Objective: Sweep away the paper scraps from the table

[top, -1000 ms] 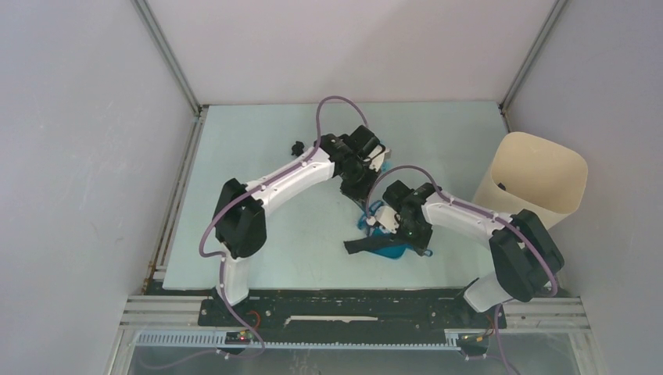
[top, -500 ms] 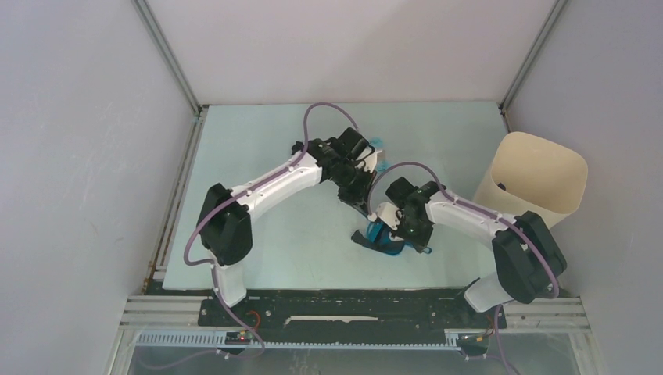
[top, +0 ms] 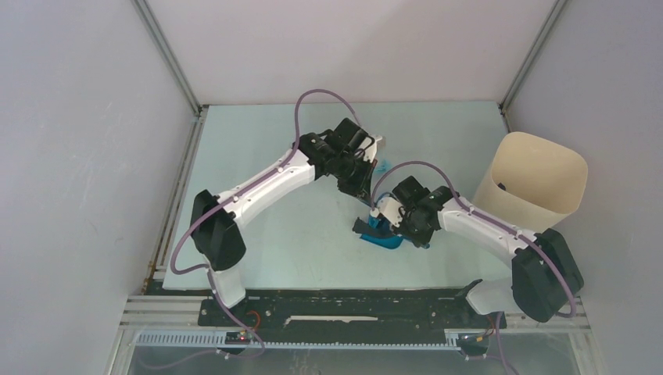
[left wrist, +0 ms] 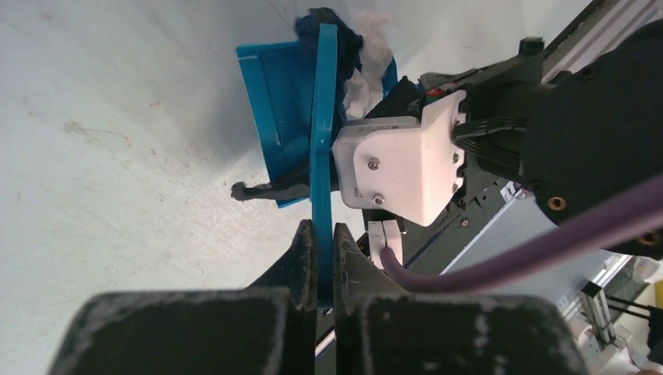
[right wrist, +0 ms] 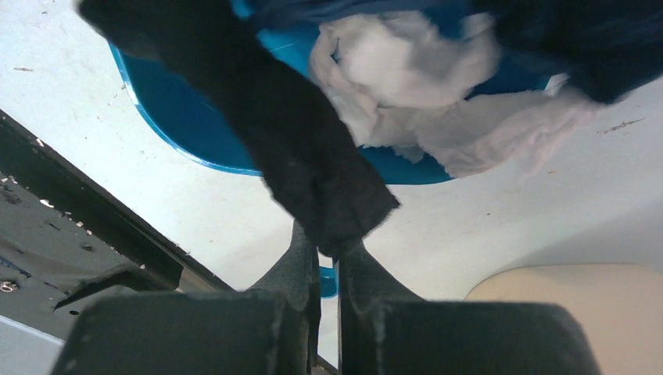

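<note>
My left gripper (top: 363, 194) (left wrist: 319, 234) is shut on the thin handle of the blue hand brush (left wrist: 322, 141), which reaches down to the blue dustpan (top: 381, 237) (left wrist: 280, 109). My right gripper (top: 389, 221) (right wrist: 328, 251) is shut on the dustpan's handle; the pan (right wrist: 188, 125) rests low on the pale green table (top: 258, 156). The paper scraps lie in the pan: white lumps (right wrist: 406, 62), a dark blue lump (right wrist: 594, 47) and a black strip (right wrist: 305, 164) (top: 360, 226) hanging over its left edge. A small blue bit (top: 381, 166) shows on the table beside the left wrist.
The tall beige bin (top: 532, 181) stands at the table's right edge, and its rim shows in the right wrist view (right wrist: 563, 312). Grey frame rails (top: 176, 180) and enclosure walls border the table. The two grippers come close near mid-table.
The left arm has risen with the brush. The right gripper has drawn the dustpan slightly up, and less of the black strip hangs out.
</note>
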Controlling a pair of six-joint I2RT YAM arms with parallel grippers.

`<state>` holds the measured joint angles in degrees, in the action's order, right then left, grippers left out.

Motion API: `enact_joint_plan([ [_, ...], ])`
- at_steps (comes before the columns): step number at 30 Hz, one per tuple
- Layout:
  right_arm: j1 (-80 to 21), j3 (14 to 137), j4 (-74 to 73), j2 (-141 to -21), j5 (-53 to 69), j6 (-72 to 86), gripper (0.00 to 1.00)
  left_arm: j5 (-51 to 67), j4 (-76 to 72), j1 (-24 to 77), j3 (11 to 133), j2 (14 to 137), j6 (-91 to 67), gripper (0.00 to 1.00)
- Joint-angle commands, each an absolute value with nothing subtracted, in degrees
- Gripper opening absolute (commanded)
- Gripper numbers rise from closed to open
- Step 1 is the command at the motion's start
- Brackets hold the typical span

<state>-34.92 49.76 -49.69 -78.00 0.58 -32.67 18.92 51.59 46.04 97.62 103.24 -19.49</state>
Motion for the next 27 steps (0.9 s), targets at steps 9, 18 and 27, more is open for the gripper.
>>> enact_joint_plan([
  [9,-35.4,48.6,-48.1,-74.5,3.0,-33.0,0.0,11.4,52.6,46.2,102.4,100.3,-19.9,0.0],
  [18,-35.0,47.6,-47.4,-74.1,2.8,-33.4,0.0,10.2,53.1,46.3,103.2,97.2,-20.2,0.0],
  [27,-35.9,47.6,-47.3,-74.3,2.5,-32.9,0.0,11.3,50.2,46.2,102.5,96.2,-20.2,0.0],
])
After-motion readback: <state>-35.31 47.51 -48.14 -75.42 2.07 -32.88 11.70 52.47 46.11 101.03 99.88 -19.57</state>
